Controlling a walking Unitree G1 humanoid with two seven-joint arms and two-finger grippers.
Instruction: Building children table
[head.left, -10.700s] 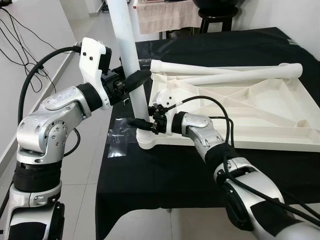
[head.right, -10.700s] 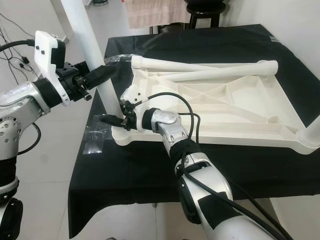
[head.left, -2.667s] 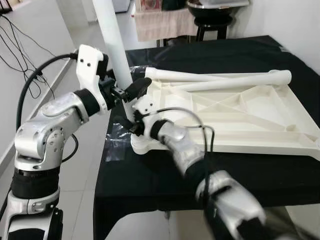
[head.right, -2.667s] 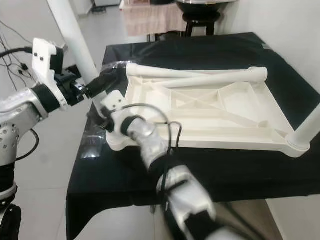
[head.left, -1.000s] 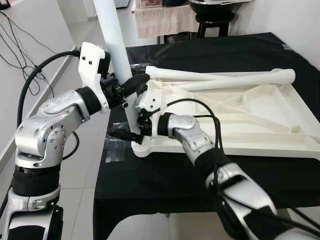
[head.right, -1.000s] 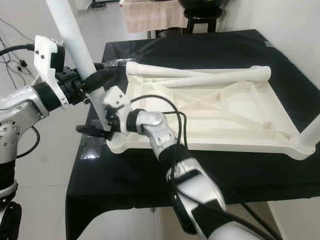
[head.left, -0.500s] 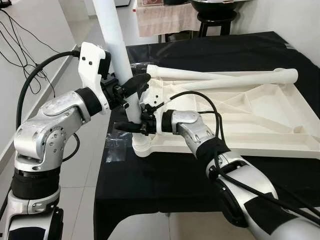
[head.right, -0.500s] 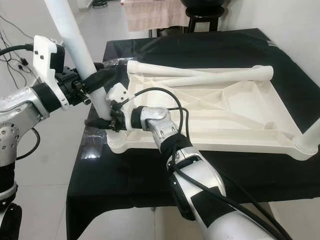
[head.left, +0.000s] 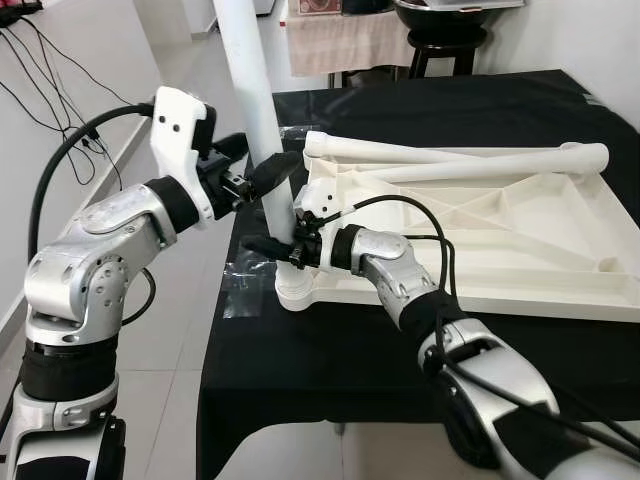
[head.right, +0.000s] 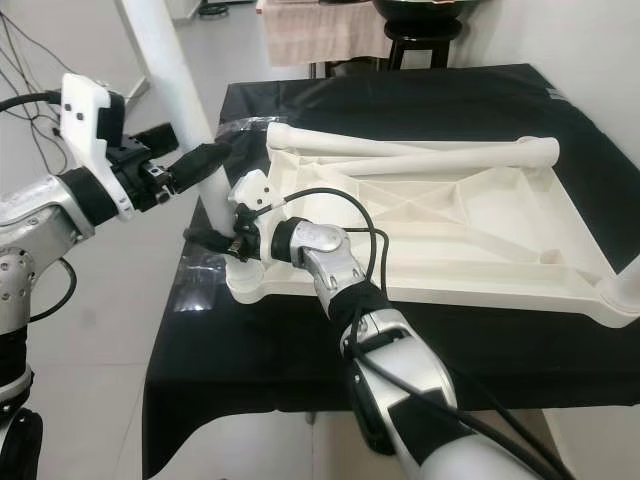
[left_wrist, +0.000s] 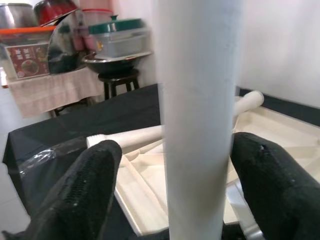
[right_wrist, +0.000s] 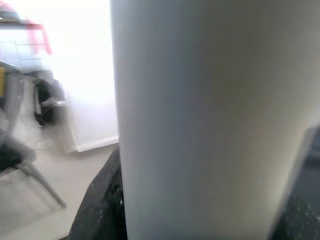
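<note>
Both grippers are around the upright white leg (head.left: 258, 120): left gripper (head.left: 262, 172) open and higher, right gripper (head.left: 272, 245) grasping it by the tabletop (head.left: 480, 230) socket. Left wrist view adds 2 loose legs (left_wrist: 131, 137).

You're looking at a black-draped desk (head.left: 330, 350) standing on pale tile floor (head.left: 170, 400), a dark stool (head.left: 440, 45) sitting behind it.

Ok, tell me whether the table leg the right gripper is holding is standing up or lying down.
Standing up, leaning slightly. The white leg rises from the corner socket of the upturned tabletop, with the left gripper higher and the right gripper lower.
</note>
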